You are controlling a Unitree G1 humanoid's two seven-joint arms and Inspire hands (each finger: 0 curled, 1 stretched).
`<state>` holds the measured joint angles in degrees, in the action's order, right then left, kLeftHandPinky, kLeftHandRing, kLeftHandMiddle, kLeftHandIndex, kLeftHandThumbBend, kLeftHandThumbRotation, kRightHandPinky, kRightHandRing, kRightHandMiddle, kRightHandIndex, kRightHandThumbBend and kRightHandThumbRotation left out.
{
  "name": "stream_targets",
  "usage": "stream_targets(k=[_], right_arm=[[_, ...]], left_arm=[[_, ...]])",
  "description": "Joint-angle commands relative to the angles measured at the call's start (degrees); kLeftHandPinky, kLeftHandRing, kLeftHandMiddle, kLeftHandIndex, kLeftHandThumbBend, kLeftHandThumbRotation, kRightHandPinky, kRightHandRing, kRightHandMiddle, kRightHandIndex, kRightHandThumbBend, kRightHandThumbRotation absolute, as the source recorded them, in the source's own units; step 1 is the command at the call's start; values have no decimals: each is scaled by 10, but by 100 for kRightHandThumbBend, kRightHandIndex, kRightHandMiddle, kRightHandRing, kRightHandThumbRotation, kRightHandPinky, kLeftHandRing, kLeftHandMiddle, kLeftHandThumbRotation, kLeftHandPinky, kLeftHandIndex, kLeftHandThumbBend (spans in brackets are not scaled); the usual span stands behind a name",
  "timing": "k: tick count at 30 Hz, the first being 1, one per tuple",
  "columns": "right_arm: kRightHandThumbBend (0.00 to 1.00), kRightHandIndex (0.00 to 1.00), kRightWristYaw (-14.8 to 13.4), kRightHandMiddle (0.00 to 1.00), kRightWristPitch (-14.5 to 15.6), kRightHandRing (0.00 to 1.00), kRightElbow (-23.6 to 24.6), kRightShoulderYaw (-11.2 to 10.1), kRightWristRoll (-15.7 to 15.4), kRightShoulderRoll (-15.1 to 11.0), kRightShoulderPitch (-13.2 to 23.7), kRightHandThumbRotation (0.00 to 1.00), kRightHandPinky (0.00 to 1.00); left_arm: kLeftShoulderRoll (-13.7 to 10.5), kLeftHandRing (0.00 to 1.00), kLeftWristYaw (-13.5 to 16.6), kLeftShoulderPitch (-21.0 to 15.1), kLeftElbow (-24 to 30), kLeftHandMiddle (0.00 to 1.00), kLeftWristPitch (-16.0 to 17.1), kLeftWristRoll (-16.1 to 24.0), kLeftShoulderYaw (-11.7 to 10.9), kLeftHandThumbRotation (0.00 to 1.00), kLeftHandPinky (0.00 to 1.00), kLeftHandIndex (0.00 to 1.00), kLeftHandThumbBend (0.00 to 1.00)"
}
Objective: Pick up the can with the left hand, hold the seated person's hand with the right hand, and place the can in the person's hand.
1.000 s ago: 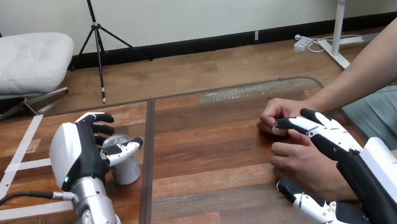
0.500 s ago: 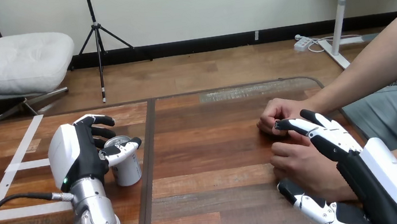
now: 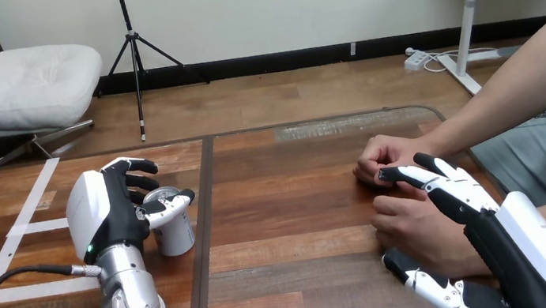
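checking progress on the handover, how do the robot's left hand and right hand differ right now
The left hand is curled round the can, low at the table; the right hand lies over the person's nearer hand, and I cannot tell whether it grips. The left hand is at the table's left side, the right hand at its right. Both are black with white shells.

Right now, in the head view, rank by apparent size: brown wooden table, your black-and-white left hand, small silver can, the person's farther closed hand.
1. brown wooden table
2. black-and-white left hand
3. small silver can and the person's farther closed hand: alike, and the left hand hides part of the can, so unranked.
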<state>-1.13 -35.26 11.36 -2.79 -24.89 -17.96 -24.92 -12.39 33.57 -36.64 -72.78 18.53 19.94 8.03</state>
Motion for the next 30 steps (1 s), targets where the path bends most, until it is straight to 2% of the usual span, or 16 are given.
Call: stream_targets(k=[1, 9, 17, 30], right_arm=[[45, 85, -1, 89, -1, 97, 37, -11, 1, -6, 15, 54, 100], [45, 85, -3, 89, -2, 97, 35, -9, 1, -5, 16, 54, 100], [45, 85, -5, 88, -4, 97, 34, -7, 0, -3, 17, 54, 100], [45, 86, -3, 88, 0, 97, 37, -6, -4, -2, 15, 54, 100]], left_arm=[[0, 55, -2, -28, -5, 59, -2, 6, 3, 0, 50, 62, 74], [-3, 64, -8, -30, -6, 68, -18, 21, 15, 2, 56, 69, 77], [-3, 72, -29, -33, -6, 76, -35, 20, 15, 15, 62, 77, 82], [-7, 75, -56, -37, -4, 80, -60, 31, 30, 33, 65, 82, 92]])
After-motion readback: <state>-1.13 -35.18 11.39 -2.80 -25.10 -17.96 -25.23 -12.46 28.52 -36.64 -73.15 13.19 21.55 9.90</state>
